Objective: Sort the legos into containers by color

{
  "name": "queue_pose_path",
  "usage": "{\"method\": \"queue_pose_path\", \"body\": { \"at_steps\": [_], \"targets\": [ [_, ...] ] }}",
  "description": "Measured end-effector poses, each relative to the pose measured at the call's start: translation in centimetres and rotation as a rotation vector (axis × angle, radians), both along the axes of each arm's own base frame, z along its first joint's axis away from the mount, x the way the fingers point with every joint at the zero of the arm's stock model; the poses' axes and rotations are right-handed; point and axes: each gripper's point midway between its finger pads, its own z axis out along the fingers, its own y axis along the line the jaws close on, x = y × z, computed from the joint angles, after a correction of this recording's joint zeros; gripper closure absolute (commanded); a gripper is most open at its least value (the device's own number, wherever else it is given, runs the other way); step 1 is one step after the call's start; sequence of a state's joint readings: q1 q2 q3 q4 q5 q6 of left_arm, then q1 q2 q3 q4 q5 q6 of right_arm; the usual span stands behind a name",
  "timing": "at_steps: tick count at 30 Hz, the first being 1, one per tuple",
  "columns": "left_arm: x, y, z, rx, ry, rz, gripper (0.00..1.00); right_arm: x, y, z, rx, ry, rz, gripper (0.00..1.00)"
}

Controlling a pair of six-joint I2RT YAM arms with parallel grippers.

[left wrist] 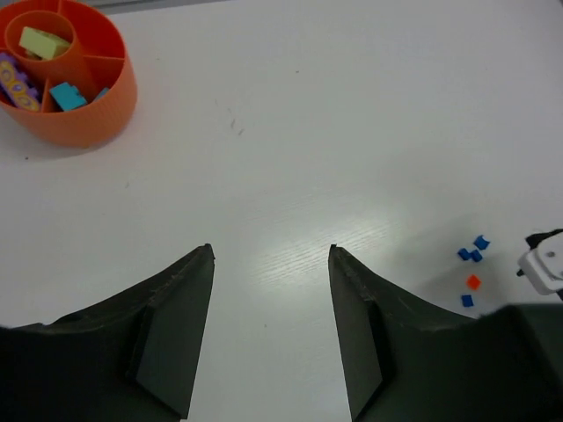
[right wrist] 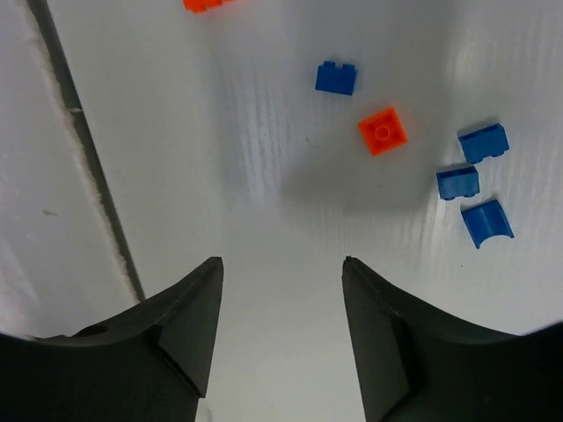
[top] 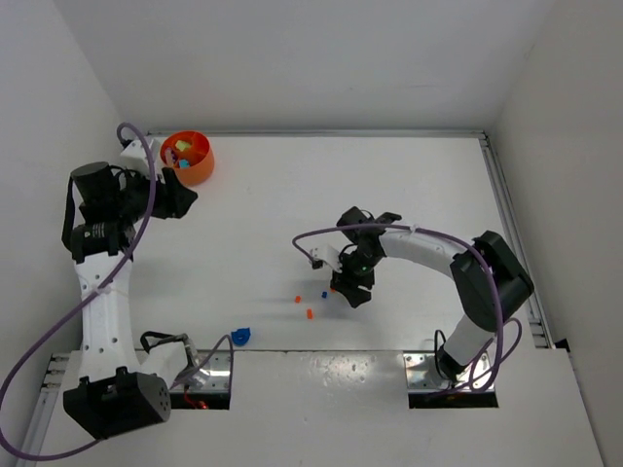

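Note:
The orange bowl [left wrist: 88, 123] with inner dividers stands at the table's far left [top: 200, 173]. It holds a lime piece [left wrist: 44, 41], a purple piece [left wrist: 16, 83] and a teal brick [left wrist: 67, 95]. My left gripper [left wrist: 271, 251] hovers open and empty just in front of it [top: 185, 199]. Loose legos lie mid-table: a blue brick [right wrist: 336, 78], an orange tile [right wrist: 383, 131] and three blue rounded pieces [right wrist: 457, 182]. My right gripper [right wrist: 281, 261] is open with nothing between its fingers, just short of them [top: 352, 292].
Another orange piece [right wrist: 207, 4] lies at the top edge of the right wrist view. A bigger blue piece [top: 240, 337] sits near the table's front seam [right wrist: 84, 149]. White walls close in on the left, back and right.

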State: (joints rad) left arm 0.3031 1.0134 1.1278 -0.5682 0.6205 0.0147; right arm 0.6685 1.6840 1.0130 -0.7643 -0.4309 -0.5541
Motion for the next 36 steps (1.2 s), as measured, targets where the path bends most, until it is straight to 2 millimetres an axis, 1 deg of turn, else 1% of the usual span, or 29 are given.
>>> {"method": "queue_pose_path", "body": {
  "at_steps": [1, 2, 5, 8, 11, 13, 18, 24, 25, 29, 30, 31, 34, 36],
  "targets": [
    [-0.3, -0.4, 0.2, -0.007, -0.006, -0.017, 0.39, 0.1, -0.2, -0.3, -0.004, -0.014, 0.020, 0.41],
    [-0.6, -0.9, 0.6, -0.020, -0.014, -0.036, 0.39, 0.2, -0.2, -0.5, 0.001, -0.031, 0.043, 0.38],
    [-0.9, -1.7, 0.7, -0.054, -0.012, -0.071, 0.39, 1.2, 0.3, -0.6, 0.031, -0.093, 0.109, 0.35],
    [-1.0, -2.4, -0.2, -0.103, 0.017, -0.099, 0.39, 2.0, 0.9, -0.7, 0.061, -0.154, 0.189, 0.35],
    [-1.1, -2.7, -1.6, -0.141, 0.059, -0.108, 0.39, 2.7, 1.5, -1.0, 0.077, -0.194, 0.264, 0.35],
    [-1.2, -2.9, -2.2, -0.156, 0.076, -0.111, 0.39, 3.2, 2.1, -1.5, 0.076, -0.211, 0.313, 0.35],
    [-1.1, -3.0, -2.0, -0.167, 0.066, -0.118, 0.39, 3.6, 2.7, -2.6, 0.063, -0.249, 0.392, 0.35],
    [-0.9, -3.0, -1.9, -0.175, 0.058, -0.113, 0.39, 4.2, 3.3, -3.9, 0.036, -0.256, 0.438, 0.41],
    [-0.9, -3.0, -1.9, -0.175, 0.058, -0.112, 0.39, 4.4, 3.6, -3.8, 0.039, -0.264, 0.440, 0.41],
    [-0.8, -2.6, -2.2, -0.184, 0.063, -0.096, 0.39, 4.7, 4.0, -3.9, 0.039, -0.273, 0.449, 0.48],
    [-0.9, -2.5, -2.2, -0.188, 0.066, -0.091, 0.39, 4.6, 4.0, -3.9, 0.039, -0.271, 0.452, 0.52],
    [-0.9, -2.5, -2.3, -0.190, 0.067, -0.089, 0.39, 4.6, 4.1, -3.9, 0.038, -0.271, 0.454, 0.54],
    [-0.9, -2.5, -2.2, -0.194, 0.065, -0.089, 0.39, 4.6, 4.3, -3.9, 0.035, -0.267, 0.461, 0.59],
    [-0.9, -2.4, -2.4, -0.197, 0.068, -0.087, 0.39, 4.5, 4.4, -3.9, 0.034, -0.267, 0.467, 0.61]
  ]
}}
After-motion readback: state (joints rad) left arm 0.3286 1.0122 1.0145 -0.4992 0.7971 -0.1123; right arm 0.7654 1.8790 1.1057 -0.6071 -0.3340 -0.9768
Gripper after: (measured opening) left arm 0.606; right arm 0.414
